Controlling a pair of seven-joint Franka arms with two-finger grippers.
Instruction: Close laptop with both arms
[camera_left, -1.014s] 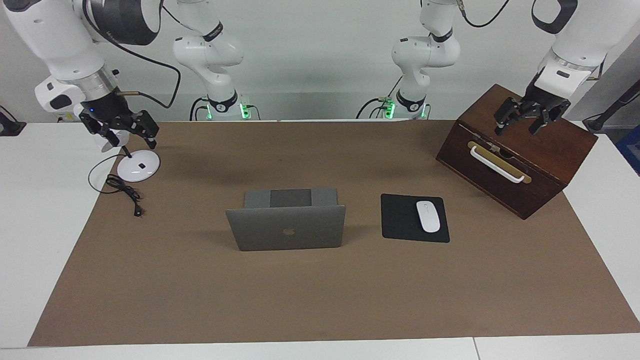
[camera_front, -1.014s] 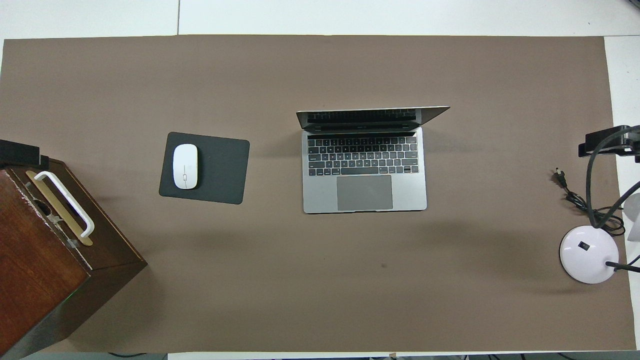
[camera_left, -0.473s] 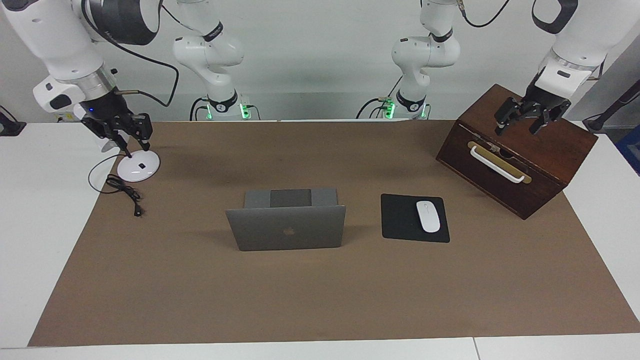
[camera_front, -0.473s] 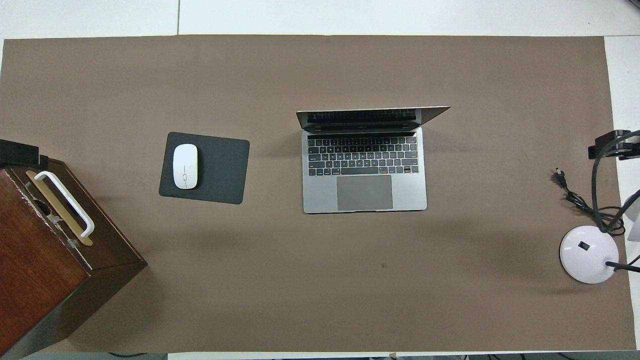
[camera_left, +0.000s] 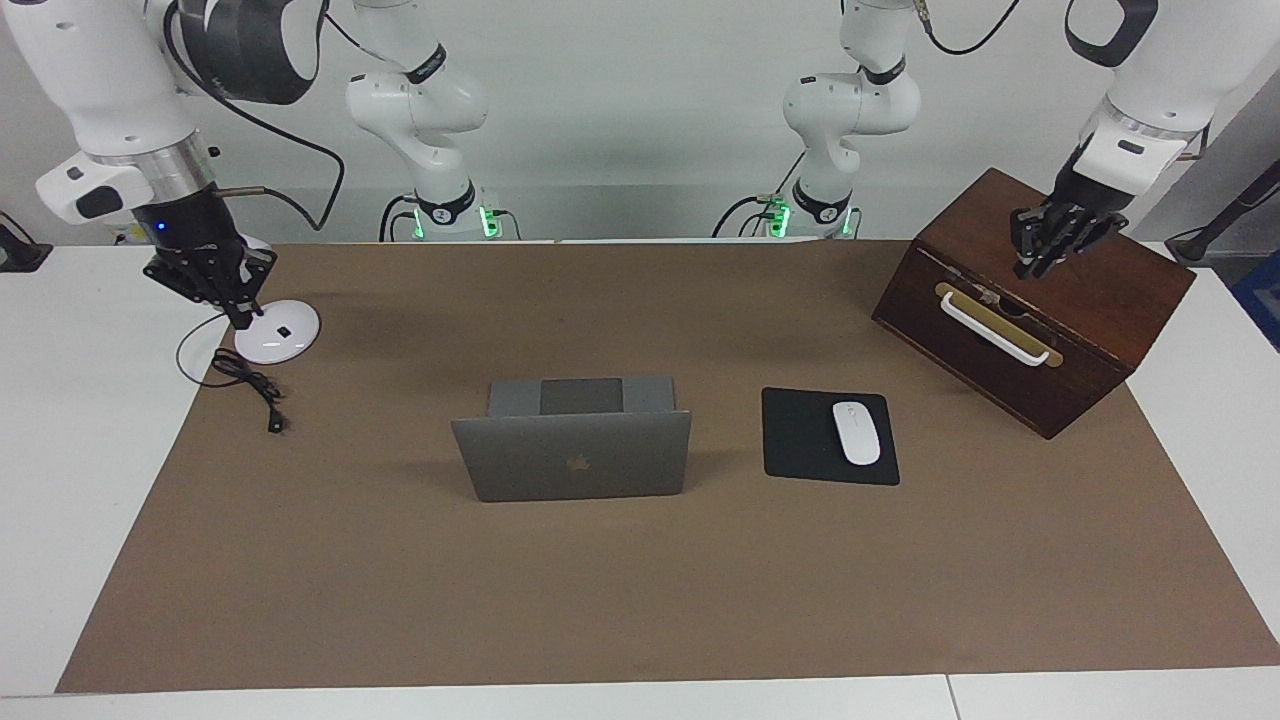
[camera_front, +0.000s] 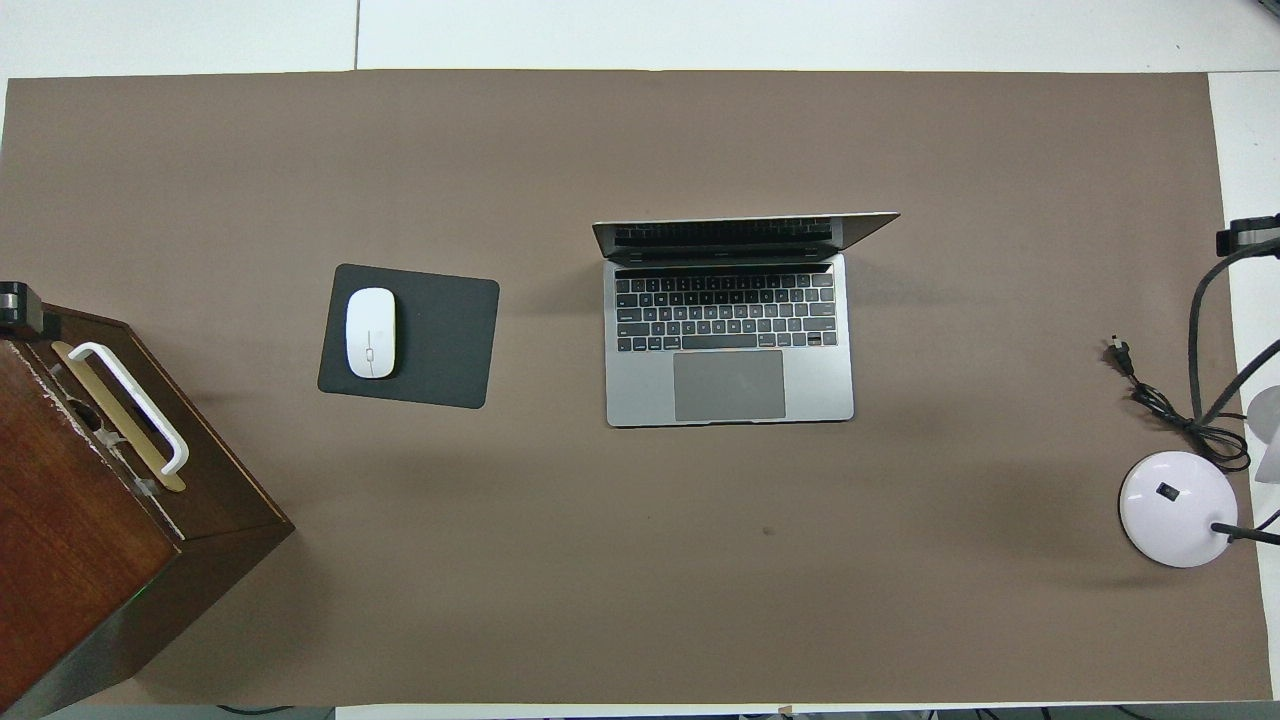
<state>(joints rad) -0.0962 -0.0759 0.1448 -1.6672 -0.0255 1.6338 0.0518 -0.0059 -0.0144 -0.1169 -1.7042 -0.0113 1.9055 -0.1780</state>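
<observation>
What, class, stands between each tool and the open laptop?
On the left, the mouse pad with the mouse; on the right, nothing visible. The left tool hangs over the wooden box, the right tool over the lamp base; only bare mat separates the right one from the laptop.

Both arms hang raised at the table's ends, left tool (camera_left: 1040, 262) partly open and right tool (camera_left: 232, 305) closed, both empty.

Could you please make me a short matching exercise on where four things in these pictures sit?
Things:
1. thin silver-grey metal laptop
2. white computer mouse
3. dark brown wooden box with a white handle
4. round white lamp base

Places or states:
A. at the right arm's end of the table
B. open, mid-table
C. on the black rectangular mouse pad
D. at the left arm's end of the table

Pairs: 1-B, 2-C, 3-D, 4-A
</observation>
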